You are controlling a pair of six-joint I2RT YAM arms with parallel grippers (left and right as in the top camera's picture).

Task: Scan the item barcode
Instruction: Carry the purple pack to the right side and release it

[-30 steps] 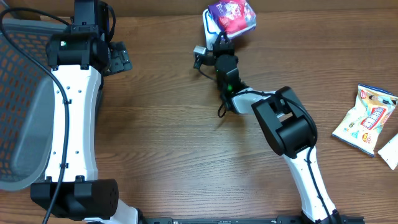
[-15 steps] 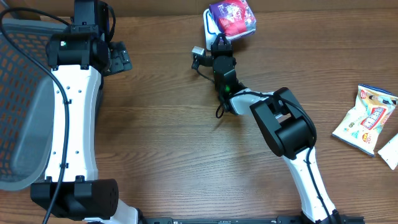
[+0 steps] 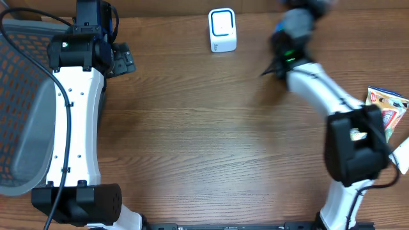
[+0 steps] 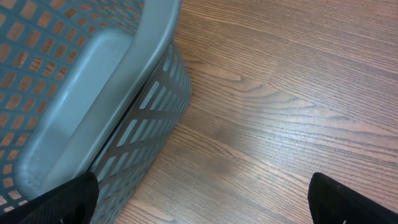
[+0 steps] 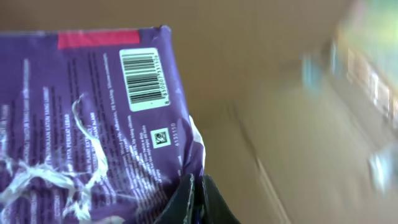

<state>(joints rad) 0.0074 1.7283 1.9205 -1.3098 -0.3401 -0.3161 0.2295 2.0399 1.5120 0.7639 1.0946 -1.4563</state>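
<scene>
The item is a purple snack packet (image 5: 93,130) with white print, and its barcode (image 5: 144,79) shows near its upper right corner in the right wrist view. My right gripper (image 5: 198,186) is shut on the packet's lower right edge. Seen from overhead, the right arm (image 3: 291,38) reaches to the table's back edge, right of the middle, blurred by motion, and the packet cannot be made out there. The white scanner (image 3: 222,30) stands uncovered at the back middle. My left gripper (image 4: 205,205) hangs open over bare wood beside the basket, with nothing between its fingers.
A grey mesh basket (image 3: 22,115) takes up the left side, and its corner (image 4: 93,93) fills the left part of the left wrist view. Two more snack packets (image 3: 381,121) lie at the right edge. The left arm (image 3: 77,115) stretches along the basket.
The right arm has swung fast from above the scanner to the back, right of the middle, carrying the purple packet with it. The scanner is now uncovered. The left arm has not moved.
</scene>
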